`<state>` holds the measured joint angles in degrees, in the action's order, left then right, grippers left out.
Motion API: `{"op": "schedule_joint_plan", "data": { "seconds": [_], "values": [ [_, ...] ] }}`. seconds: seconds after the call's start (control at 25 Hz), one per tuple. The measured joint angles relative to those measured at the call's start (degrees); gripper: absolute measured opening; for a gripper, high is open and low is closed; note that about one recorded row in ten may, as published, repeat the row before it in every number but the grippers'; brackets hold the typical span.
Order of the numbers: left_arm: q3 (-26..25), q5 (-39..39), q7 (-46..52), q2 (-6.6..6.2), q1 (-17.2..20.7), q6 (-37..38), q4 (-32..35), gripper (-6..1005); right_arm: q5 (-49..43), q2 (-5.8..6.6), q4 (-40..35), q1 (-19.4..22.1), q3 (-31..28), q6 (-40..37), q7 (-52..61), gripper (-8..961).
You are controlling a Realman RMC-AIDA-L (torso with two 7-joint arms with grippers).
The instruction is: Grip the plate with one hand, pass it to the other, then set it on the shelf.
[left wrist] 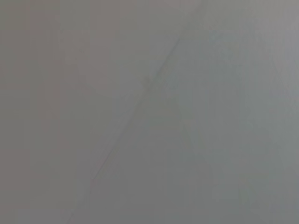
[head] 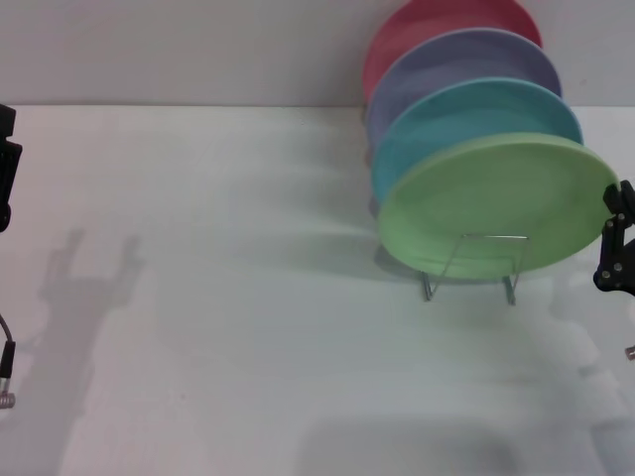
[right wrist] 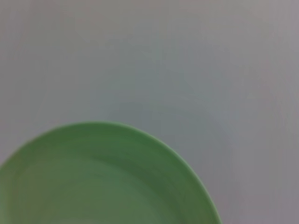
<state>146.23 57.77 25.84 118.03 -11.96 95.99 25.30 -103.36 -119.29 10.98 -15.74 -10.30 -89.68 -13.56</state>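
Note:
The light green plate leans in the front slot of the silver wire shelf, at the far right of the table. A wire loop crosses its lower front. My right gripper is at the plate's right rim, at the frame's edge; it grips the plate. The right wrist view shows the plate's green face close up, with white table beyond it. My left gripper is parked at the far left edge, well away from the plate.
Behind the green plate in the same shelf stand a light blue plate, a lavender plate and a red plate. The white table spreads to the left and front. The left wrist view shows only a plain grey surface.

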Motion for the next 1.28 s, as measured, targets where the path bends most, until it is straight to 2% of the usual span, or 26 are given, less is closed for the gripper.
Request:
{"op": "schedule_joint_plan", "data": {
  "seconds": [0.52, 0.84, 1.08, 1.16, 1.28],
  "values": [
    [-0.25, -0.04, 0.62, -0.09, -0.17, 0.15, -0.26, 849, 0.01, -0.14, 0.48, 0.61, -1.28, 2.55, 0.81, 24],
    [-0.49, -0.03, 0.62, -0.17, -0.64, 0.18, -0.48, 849, -0.06, -0.16, 0.56, 0.97, -0.94, 0.55, 1.56, 174],
    [-0.93, -0.03, -0.79, -0.12, -1.33, -0.14, -1.65, 849, -0.11, 0.12, -0.12, 5.22, -1.54, -10.7, 8.64, 293],
    [-0.98, -0.04, -3.14, 0.11, -2.25, -0.53, -2.96, 850, 0.03, 0.15, -0.41, 7.01, -4.32, -14.68, 13.53, 334],
    [-0.83, -0.09, -8.73, 0.34, -2.88, -1.99, -3.25, 850, 0.53, 0.16, -2.41, 8.76, -12.06, -17.2, 24.49, 408]
  ]
}}
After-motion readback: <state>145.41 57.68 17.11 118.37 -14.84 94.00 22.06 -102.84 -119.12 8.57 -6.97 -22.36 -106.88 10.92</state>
